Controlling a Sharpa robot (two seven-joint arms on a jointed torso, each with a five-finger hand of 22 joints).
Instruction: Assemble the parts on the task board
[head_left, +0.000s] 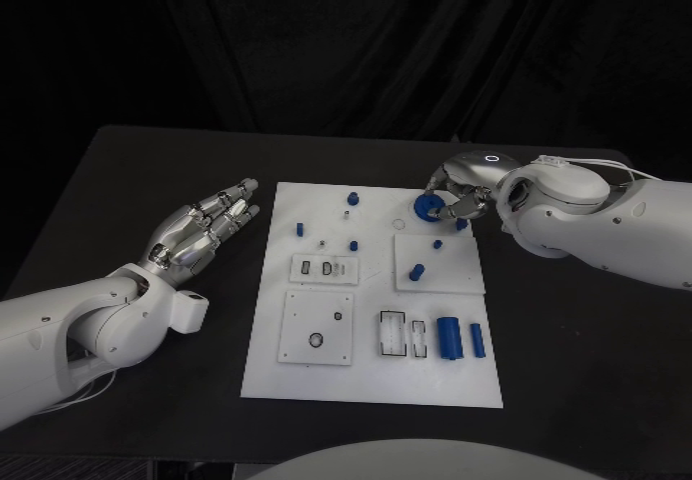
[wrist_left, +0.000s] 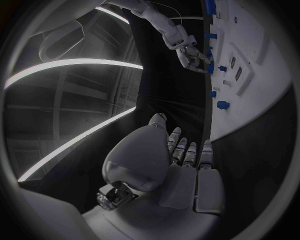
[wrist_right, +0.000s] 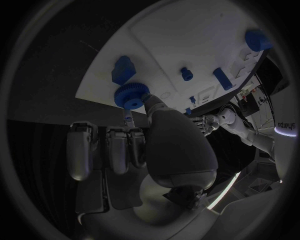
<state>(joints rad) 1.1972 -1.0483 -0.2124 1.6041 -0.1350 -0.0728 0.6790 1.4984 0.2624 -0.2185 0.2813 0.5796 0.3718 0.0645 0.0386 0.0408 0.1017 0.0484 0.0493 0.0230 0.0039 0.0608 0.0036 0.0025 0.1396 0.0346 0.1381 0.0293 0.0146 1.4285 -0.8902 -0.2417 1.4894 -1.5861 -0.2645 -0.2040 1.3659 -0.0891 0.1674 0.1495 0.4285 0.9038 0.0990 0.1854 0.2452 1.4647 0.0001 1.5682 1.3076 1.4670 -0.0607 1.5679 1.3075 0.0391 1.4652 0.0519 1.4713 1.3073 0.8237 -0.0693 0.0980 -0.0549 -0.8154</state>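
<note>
Right wrist view: blue toothed gear (wrist_right: 132, 95).

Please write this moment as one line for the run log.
right hand: holds blue gear at task board far edge | left hand: open, beside board

free: bare table (head_left: 144, 180) off the task board (head_left: 368, 385) left edge | blocked: far right corner, right hand (head_left: 459, 195) over blue gear (head_left: 428, 206)
</note>
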